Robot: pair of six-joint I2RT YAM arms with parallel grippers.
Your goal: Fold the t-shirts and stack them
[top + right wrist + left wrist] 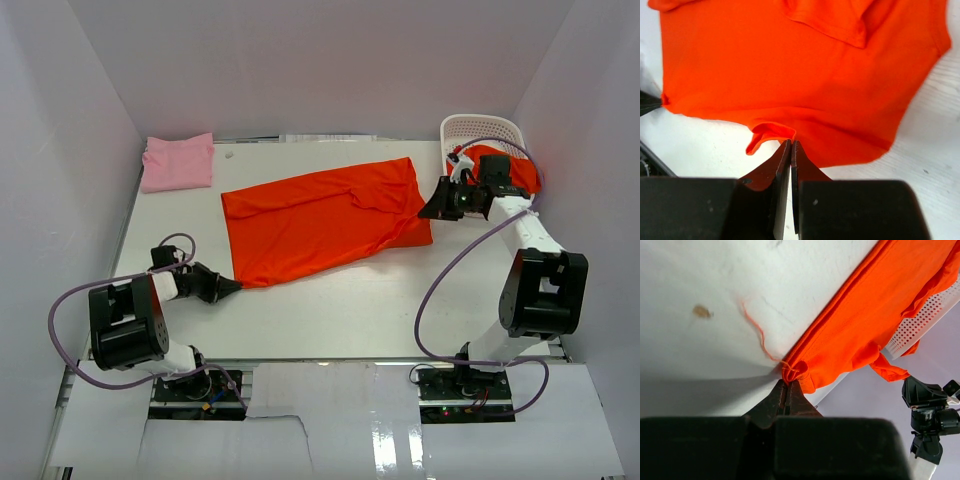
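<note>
An orange-red t-shirt (325,222) lies spread across the middle of the table, folded lengthwise. My left gripper (232,287) is shut on its near left corner; the left wrist view shows the jaws pinching the bunched hem (795,371). My right gripper (428,212) is shut on the shirt's right edge; the right wrist view shows the closed jaws gripping a fold of the cloth (775,131). A light pink t-shirt (178,161) lies folded at the back left. More orange-red cloth (515,165) sits in the basket.
A white lattice basket (482,130) stands at the back right, behind my right arm. White walls enclose the table on three sides. A loose orange thread (756,332) trails on the table by the left corner.
</note>
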